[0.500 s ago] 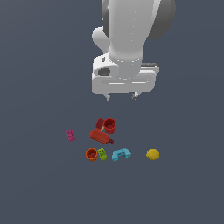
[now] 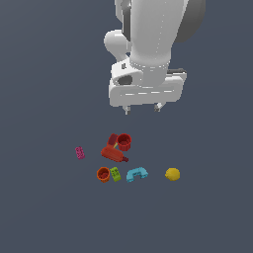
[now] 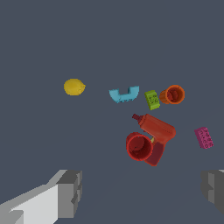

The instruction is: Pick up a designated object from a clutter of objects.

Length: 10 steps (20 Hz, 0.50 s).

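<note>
From the exterior view, I hold the gripper [image 2: 142, 107] high over the clutter, jaws spread and empty; the cyan arch [image 2: 137, 174] lies at about six o'clock from it, between the green brick [image 2: 115, 174] at its nine o'clock and the lemon [image 2: 172, 174] at three. In the wrist view, the arch [image 3: 124, 94] sits clear of the green brick [image 3: 152, 99] and the red bottle-like piece [image 3: 154, 130]. My judgement: centre over the arch, then descend with the fingers straddling its narrow body, staying off the brick.
</note>
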Tool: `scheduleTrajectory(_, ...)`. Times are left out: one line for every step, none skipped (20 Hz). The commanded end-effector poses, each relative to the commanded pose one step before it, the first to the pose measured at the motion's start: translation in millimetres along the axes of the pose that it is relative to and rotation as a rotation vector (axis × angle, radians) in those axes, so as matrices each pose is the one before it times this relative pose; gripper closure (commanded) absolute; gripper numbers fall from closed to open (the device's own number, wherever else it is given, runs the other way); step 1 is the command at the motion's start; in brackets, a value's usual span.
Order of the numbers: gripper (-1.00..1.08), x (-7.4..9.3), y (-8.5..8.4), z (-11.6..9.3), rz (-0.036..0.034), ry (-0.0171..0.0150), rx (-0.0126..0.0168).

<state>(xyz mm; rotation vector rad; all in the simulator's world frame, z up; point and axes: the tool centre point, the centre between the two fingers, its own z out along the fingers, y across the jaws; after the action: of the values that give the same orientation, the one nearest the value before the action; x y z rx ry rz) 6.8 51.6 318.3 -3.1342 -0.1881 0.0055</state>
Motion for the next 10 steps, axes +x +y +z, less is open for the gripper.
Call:
scheduleTrajectory(-0.92,1.66,-3.85,-1.68,-0.01421,0.00451,0.00119)
scheduleTrajectory(-0.92,-0.02,-0.11,-0.09,-0.00069,0.00008,-0.00002)
scheduleTrajectory(-0.92,-0.18,0.42,0.17,0.00147,-0.00046,-0.00012)
scheduleTrajectory(-0.92,-0.11,0.57,0.38,0.00302,-0.00062,-0.00007)
scheduleTrajectory(-0.92,0.24,0.22,0.51,0.00367,-0.00023,0.00019)
scheduleTrajectory(-0.92,0.57,-0.01,0.68,0.00464,0.00007,0.00043)
scheduleTrajectory(-0.92,0.76,-0.09,0.87,0.00585,0.00014,0.00058)
scheduleTrajectory(-0.92,0.88,-0.02,1.07,0.00728,0.00009,0.00067)
scheduleTrajectory(-0.92,0.98,0.02,1.26,0.00859,0.00002,0.00073)
scheduleTrajectory(-0.92,1.09,0.07,1.45,0.00989,-0.00004,0.0008)
